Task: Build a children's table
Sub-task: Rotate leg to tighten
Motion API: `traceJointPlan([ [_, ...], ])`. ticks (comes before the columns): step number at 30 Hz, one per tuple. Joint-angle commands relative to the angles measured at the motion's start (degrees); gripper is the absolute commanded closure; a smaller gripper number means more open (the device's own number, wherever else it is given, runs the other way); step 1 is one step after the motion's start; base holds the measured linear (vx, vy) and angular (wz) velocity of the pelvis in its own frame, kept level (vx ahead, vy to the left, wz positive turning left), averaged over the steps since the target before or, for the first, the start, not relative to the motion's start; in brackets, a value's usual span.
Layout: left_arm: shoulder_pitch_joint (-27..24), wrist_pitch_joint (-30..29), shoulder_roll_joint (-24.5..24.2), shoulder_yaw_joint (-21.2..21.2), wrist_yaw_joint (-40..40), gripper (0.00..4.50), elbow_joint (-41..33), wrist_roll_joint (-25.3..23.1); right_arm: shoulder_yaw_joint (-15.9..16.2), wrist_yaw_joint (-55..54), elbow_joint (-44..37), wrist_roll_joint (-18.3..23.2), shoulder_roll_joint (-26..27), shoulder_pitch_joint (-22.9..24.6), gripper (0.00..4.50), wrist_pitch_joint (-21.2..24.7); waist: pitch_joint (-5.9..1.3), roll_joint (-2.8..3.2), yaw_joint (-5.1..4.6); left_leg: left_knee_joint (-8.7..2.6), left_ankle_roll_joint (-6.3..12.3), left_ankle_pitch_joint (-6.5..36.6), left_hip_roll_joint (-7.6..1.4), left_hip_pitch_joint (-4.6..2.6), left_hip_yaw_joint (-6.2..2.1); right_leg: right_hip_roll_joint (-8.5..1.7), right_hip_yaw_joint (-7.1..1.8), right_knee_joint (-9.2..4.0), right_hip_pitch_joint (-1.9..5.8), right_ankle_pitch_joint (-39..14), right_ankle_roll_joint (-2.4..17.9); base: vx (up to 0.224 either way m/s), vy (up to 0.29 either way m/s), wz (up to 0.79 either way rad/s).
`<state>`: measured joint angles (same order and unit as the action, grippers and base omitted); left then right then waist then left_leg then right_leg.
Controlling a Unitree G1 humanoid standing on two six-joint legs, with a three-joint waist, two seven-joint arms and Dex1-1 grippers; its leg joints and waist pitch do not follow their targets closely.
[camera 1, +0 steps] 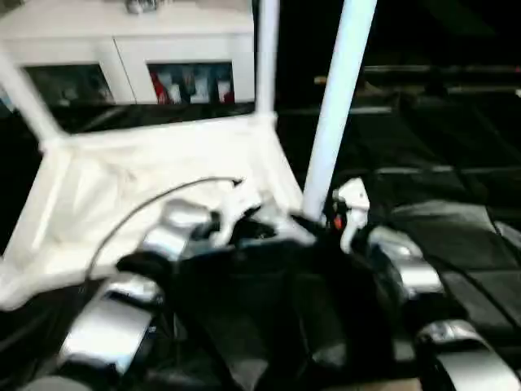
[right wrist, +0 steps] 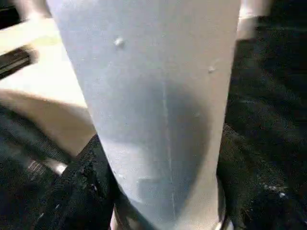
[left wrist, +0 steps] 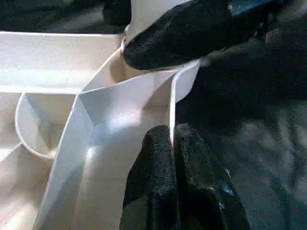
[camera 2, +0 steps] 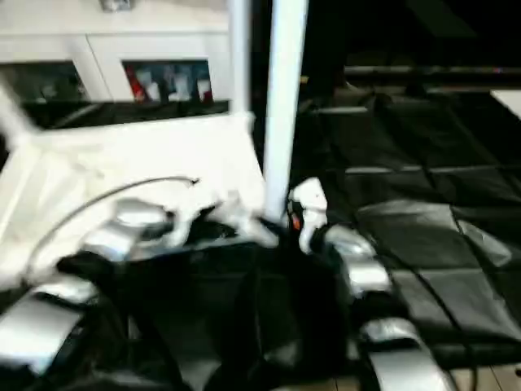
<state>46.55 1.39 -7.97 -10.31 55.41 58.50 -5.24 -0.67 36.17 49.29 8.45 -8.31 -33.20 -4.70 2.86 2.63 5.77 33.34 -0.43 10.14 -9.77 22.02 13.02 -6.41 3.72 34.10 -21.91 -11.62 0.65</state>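
A: While the small white plastic tabletop (camera 1: pixel 155 195) is kept upside down on the dark floor mats (camera 1: pixel 456 236), rimmed underside up, three long round white legs are seen standing from its corners: far left (camera 1: pixel 24 98), far right (camera 1: pixel 266 57), near right (camera 1: pixel 338 106). The fourth corner shows no leg.

B: Grips?

A: The tabletop's thin rim wall is pinched by the closed left gripper (left wrist: pixel 173 148) at the near right corner. The near right leg is clasped at its base between the part-spread right gripper (right wrist: pixel 158 211) fingers. Seating cannot be judged.
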Motion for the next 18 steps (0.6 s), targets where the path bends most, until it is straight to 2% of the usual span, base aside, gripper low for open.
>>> traceJointPlan([
  [1,2.8,-1.8,3.4,2.2,-9.6,4.50,2.0,0.9,1.6,-8.1,4.1,-3.8,3.7,1.1,2.02,2.2,-3.17,-0.34,-0.24,-5.14,-2.15,19.3,-4.11,-1.96,-2.76,-3.71,-2.53,-4.53,0.78,-15.2,11.6,0.000,0.000,0.00],
  [2,2.8,-1.8,3.4,2.2,-9.6,4.50,2.0,0.9,1.6,-8.1,4.1,-3.8,3.7,1.1,2.02,2.2,-3.21,-0.45,-0.15,-5.15,-2.14,19.1,-4.06,-1.97,-2.83,-3.79,-2.50,-4.53,0.89,-14.7,11.8,0.000,0.000,0.00],
  [3,3.0,-1.8,3.9,2.2,-10.3,4.50,2.2,0.8,1.5,-9.5,4.3,-3.8,4.3,0.9,2.02,2.3,-3.23,0.24,0.03,-5.05,-2.00,19.0,-3.97,-1.90,-2.92,-3.88,-2.46,-4.49,0.98,-14.4,11.8,0.000,0.000,0.00],
  [4,3.6,-1.5,5.3,2.0,-12.2,4.50,3.1,0.6,1.0,-14.0,5.6,-3.9,6.4,-0.1,2.02,2.2,-3.20,-0.06,-0.18,-5.06,-1.43,18.7,-3.95,-1.63,-2.81,-3.76,-2.48,-4.57,1.05,-13.1,11.8,0.000,0.000,0.00],
  [7,4.1,-0.6,5.7,1.8,-12.1,4.50,4.2,0.4,2.2,-14.4,6.5,-5.1,7.5,-1.0,2.02,0.3,-3.47,0.35,-0.20,-4.90,-0.76,17.6,-3.75,-1.53,-2.82,-3.69,-2.30,-4.33,1.24,-11.1,11.9,0.000,0.000,0.00],
  [9,4.2,-0.3,5.6,1.7,-11.8,4.50,4.4,0.2,3.1,-13.5,6.5,-5.8,7.4,-1.2,2.02,-0.6,-3.48,0.22,-0.16,-4.87,-0.11,17.3,-3.81,-1.39,-2.79,-3.70,-2.24,-4.29,1.39,-10.1,12.0,0.000,0.000,0.00],
  [10,4.0,-0.1,5.3,1.6,-10.9,4.50,4.4,0.2,3.2,-11.3,6.0,-5.3,7.1,-1.0,2.02,-1.3,-3.52,0.34,-0.10,-4.84,0.31,17.1,-3.84,-1.45,-2.73,-3.64,-2.20,-4.27,1.39,-9.4,12.2,0.000,0.000,0.00],
  [11,4.1,0.0,5.1,1.6,-10.6,4.50,4.7,0.1,2.9,-10.2,5.7,-4.9,7.0,-0.9,1.46,-1.6,-3.49,0.28,-0.11,-4.83,0.82,16.7,-3.83,-1.28,-2.74,-3.57,-2.15,-4.11,1.53,-8.8,12.4,0.000,0.000,0.00],
  [13,3.7,0.9,4.0,1.3,-7.1,4.50,4.5,0.4,2.5,-5.5,4.5,-3.7,5.5,-0.8,1.32,-2.0,-3.48,0.19,0.02,-4.73,1.29,16.7,-3.84,-1.24,-2.66,-3.62,-2.07,-4.18,1.57,-9.4,12.5,0.000,0.000,0.00],
  [14,3.6,1.1,3.7,1.3,-5.8,4.50,4.4,0.6,2.7,-4.4,4.2,-3.6,5.0,-0.8,1.32,-2.3,-3.53,0.39,0.19,-4.72,1.59,16.5,-3.98,-1.27,-2.64,-3.65,-2.04,-4.15,1.58,-9.5,12.4,0.000,0.000,0.00],
  [15,3.4,1.3,3.4,1.2,-4.6,4.50,4.3,0.8,2.9,-3.4,4.0,-3.6,4.5,-0.8,1.11,-2.6,-3.51,0.33,0.21,-4.70,1.73,16.3,-4.01,-1.22,-2.62,-3.63,-2.05,-4.13,1.56,-9.3,12.5,0.000,0.000,0.00],
  [18,2.7,1.6,2.1,1.0,-0.2,4.50,3.7,1.4,3.8,1.9,3.1,-3.3,2.4,-0.5,0.88,-3.3,-3.59,0.22,0.26,-4.43,2.88,14.3,-3.98,-0.90,-2.54,-3.65,-1.96,-3.72,1.81,-6.6,13.4,0.000,0.000,0.00],
])
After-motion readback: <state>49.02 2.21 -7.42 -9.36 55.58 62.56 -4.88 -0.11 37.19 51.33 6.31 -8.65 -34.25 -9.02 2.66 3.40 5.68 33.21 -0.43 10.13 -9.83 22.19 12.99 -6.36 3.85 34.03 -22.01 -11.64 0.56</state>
